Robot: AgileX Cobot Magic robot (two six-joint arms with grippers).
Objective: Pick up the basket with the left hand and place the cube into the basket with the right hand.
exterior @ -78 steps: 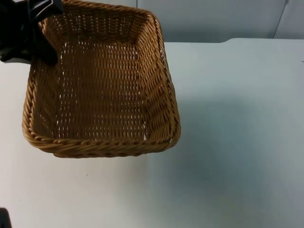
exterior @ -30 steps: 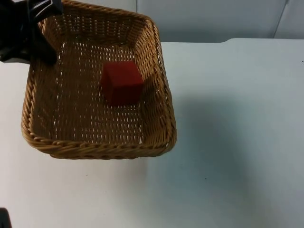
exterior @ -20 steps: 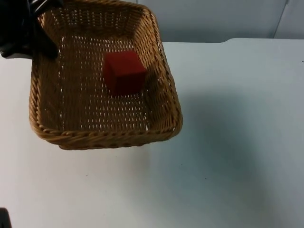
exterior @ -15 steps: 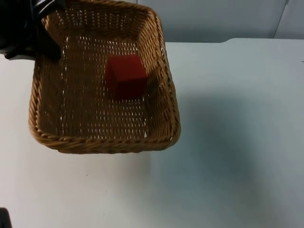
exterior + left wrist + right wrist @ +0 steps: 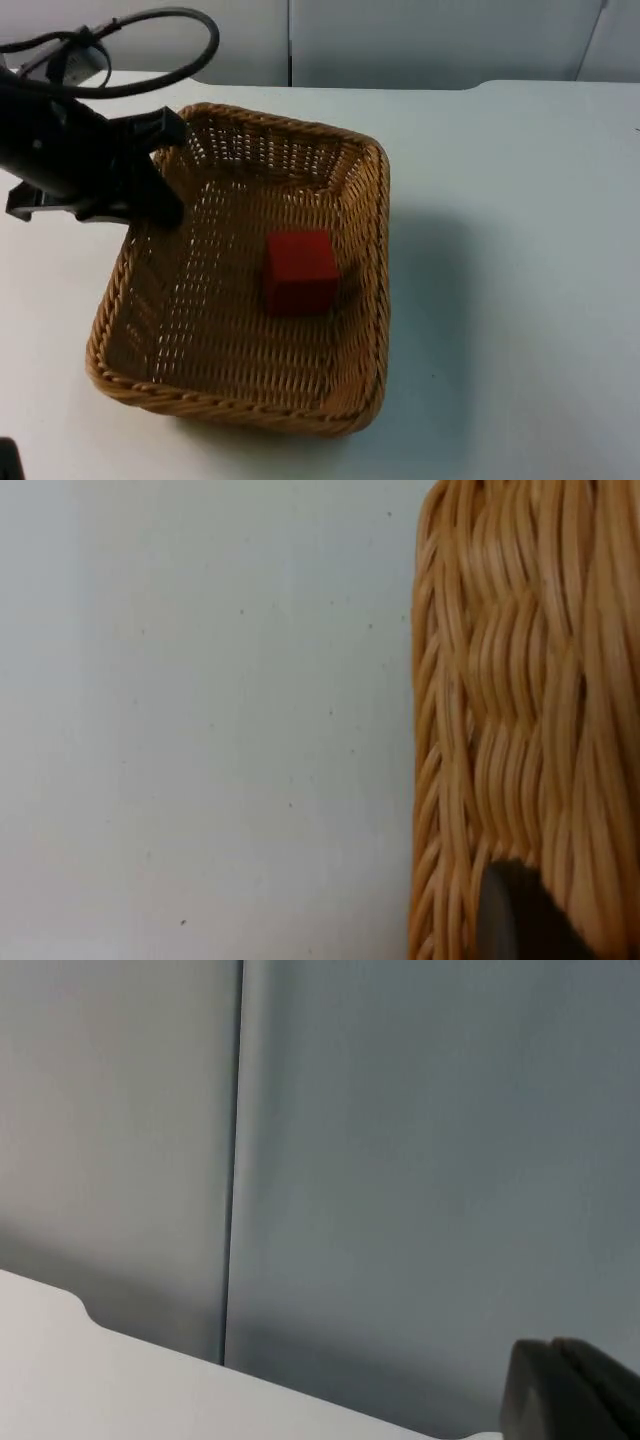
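Observation:
A woven tan basket (image 5: 378, 300) is at the table's middle left, and its shadow falls on the table to its right. A red cube (image 5: 300, 272) lies on the basket's floor near the right wall. My left gripper (image 5: 150, 205) is shut on the basket's left rim close to the far corner. In the left wrist view the wicker wall (image 5: 520, 680) runs beside bare table, with one black fingertip (image 5: 515, 920) against it. My right gripper is shut and pulled back; one of its fingertips (image 5: 570, 1390) stands before the grey partition wall (image 5: 400, 1160).
White table top (image 5: 520, 250) stretches right of the basket and in front of it. The grey partition wall (image 5: 430, 40) closes the far edge. A dark object (image 5: 8, 462) sits at the near left corner.
The basket was empty at first, then the red cube lay in it. Since half a second ago my left gripper has carried the basket nearer and to the right, cube still inside.

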